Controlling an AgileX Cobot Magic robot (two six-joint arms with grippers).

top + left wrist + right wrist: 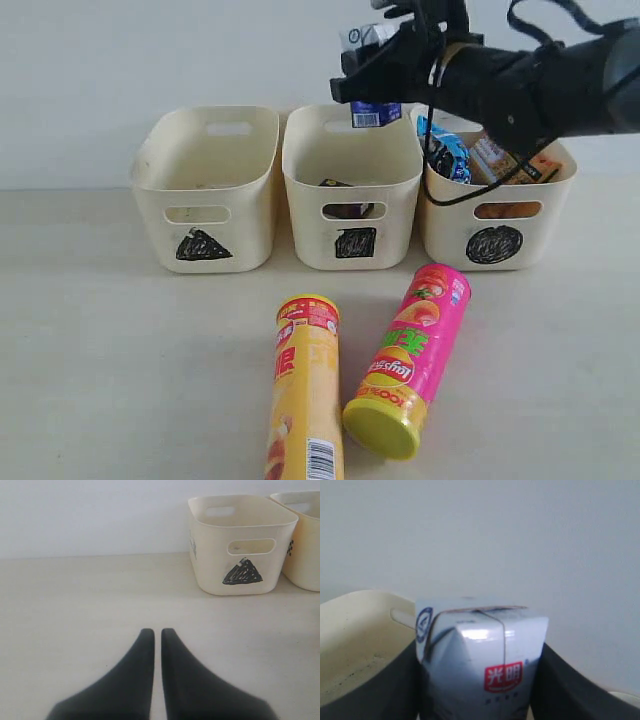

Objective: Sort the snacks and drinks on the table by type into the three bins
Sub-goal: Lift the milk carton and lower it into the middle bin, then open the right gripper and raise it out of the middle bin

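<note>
My right gripper (372, 72) is shut on the white and blue carton (366, 110) and holds it in the air over the square-marked bin (350, 215). In the right wrist view the carton (480, 650) fills the gap between the dark fingers (560, 687). A dark carton (335, 184) lies inside that bin. The blue bag (445, 150) and orange bag (510, 158) sit in the circle bin (495, 240). Yellow tube (305, 390) and pink tube (418, 350) lie on the table (120, 340). My left gripper (157, 632) is shut, empty, well above bare table.
The triangle bin (205, 200) stands at the left of the row; the left wrist view shows the triangle bin (240, 545) ahead of the fingers, with the neighbouring bin's edge (305, 540) beside it. A pale wall rises behind the bins.
</note>
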